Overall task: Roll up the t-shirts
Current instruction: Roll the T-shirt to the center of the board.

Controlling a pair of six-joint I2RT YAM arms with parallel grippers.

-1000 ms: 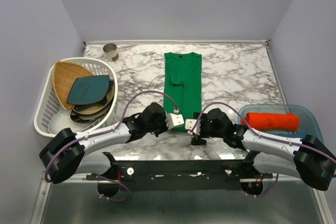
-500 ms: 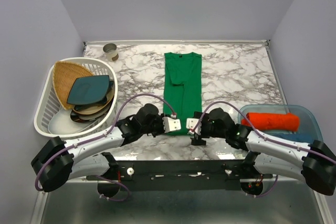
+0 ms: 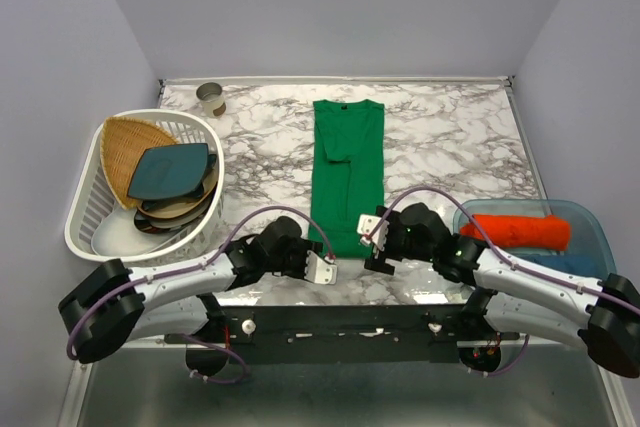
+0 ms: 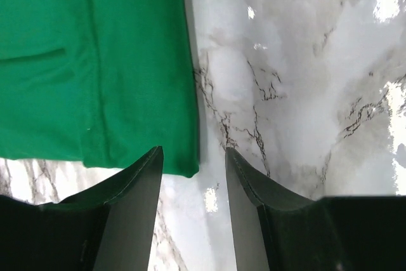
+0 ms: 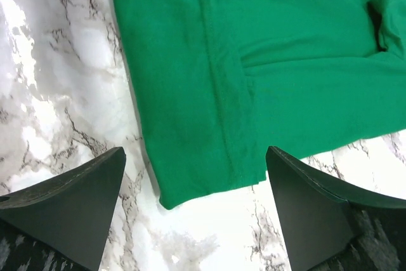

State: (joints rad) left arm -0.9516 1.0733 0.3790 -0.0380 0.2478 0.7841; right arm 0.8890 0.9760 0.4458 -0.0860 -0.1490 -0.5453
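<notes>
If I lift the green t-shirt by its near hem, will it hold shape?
Likely floppy: the green t-shirt lies flat as a folded strip with soft creases, so a lifted hem would probably droop. Pushed, it may bunch or slide on the glossy marble table. Probably light: thin cloth.

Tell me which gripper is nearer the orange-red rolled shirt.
Right. The right gripper hovers over the green shirt, left of the bin holding the orange-red rolled shirt; the left gripper is farther left, at the shirt's other near corner.
</notes>
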